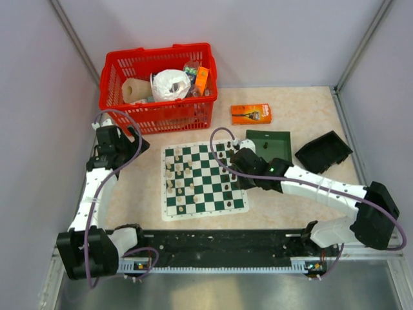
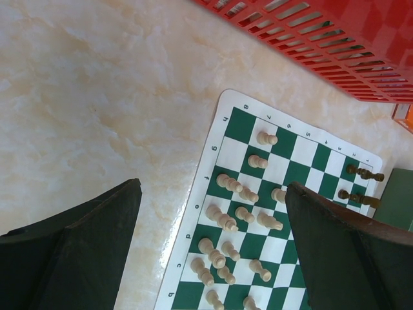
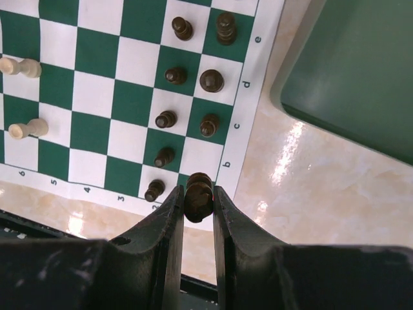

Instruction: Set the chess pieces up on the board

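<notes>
- Right wrist view: right gripper (image 3: pixel 197 205) is clenching a dark piece (image 3: pixel 197 192), pointing down, board (image 3: pixel 97 90) border just beneath.
- Top view: left gripper (image 2: pixel 210 194) is hanging wide open, cream pieces (image 2: pixel 232 213) ahead.

Bright, even light is coming down from above onto my desk (image 1: pixel 303 110); in the top view only soft, short shadows are lying under my arms beside the board (image 1: pixel 204 181). In my right wrist view white glare is streaking the glossy desk just right of the board, beside the green tray (image 3: pixel 361 71). My jaws are looming dark and slightly blurred low in both wrist views. The chess piece (image 3: pixel 198 197) pinched in my right jaws is showing almost black, while the board is reading crisp.
</notes>
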